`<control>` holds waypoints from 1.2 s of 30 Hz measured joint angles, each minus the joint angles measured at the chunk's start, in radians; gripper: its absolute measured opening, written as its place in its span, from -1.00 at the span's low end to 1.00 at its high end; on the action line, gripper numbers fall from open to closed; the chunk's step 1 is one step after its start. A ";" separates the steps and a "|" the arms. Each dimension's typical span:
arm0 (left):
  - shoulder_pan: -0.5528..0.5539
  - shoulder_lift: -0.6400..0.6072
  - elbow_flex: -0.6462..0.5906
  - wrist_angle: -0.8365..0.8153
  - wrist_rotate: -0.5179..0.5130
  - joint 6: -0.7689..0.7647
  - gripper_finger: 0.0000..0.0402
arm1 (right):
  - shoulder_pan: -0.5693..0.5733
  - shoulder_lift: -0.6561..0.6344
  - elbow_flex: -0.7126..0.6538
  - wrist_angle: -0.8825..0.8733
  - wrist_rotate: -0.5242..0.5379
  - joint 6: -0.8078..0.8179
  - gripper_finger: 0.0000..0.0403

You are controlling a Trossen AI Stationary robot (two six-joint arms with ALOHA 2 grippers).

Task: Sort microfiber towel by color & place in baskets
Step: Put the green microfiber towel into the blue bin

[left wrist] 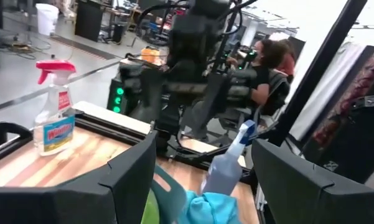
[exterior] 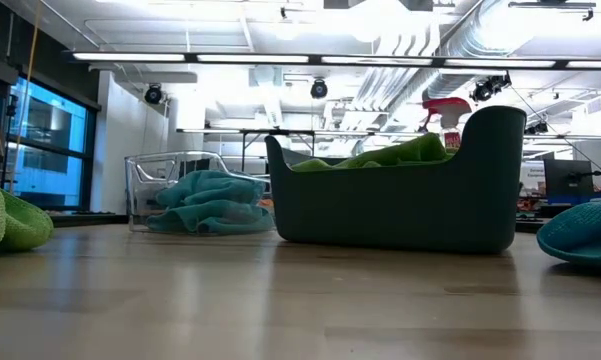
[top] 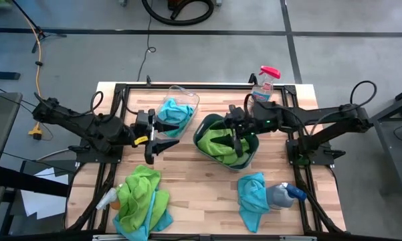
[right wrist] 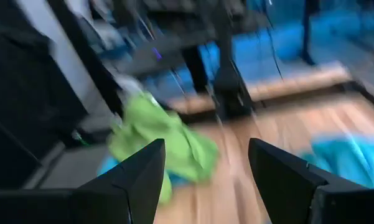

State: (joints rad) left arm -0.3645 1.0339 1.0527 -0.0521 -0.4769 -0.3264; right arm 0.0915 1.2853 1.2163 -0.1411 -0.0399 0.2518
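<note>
While the right tool hangs spread and empty over the dark basket of green towels, the left tool waits spread beside the clear basket. Unsorted towels lie near; fetching one seems next. Bottle labels are unreadable.

Green towels in teal basket

overhead camera, table-level camera, 2 wrist cameras
</note>
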 joint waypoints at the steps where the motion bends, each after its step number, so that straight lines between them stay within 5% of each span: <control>1: -0.008 0.000 0.000 0.000 -0.008 0.000 0.27 | 0.006 -0.005 0.000 0.018 0.000 -0.010 0.14; 20: -0.007 0.008 0.000 0.061 -0.013 0.033 0.27 | 0.035 -0.006 0.000 0.130 -0.021 -0.033 0.14; 25: -0.009 0.008 0.002 0.047 -0.023 -0.094 0.27 | 0.033 -0.006 0.000 0.143 -0.021 -0.016 0.14; 36: -0.090 0.147 0.301 -0.715 0.067 -0.613 0.27 | 0.032 -0.006 0.000 0.141 -0.021 -0.017 0.14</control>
State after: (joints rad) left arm -0.4543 1.1808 1.3535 -0.7675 -0.4099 -0.9390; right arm 0.1234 1.2797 1.2163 -0.0003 -0.0612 0.2348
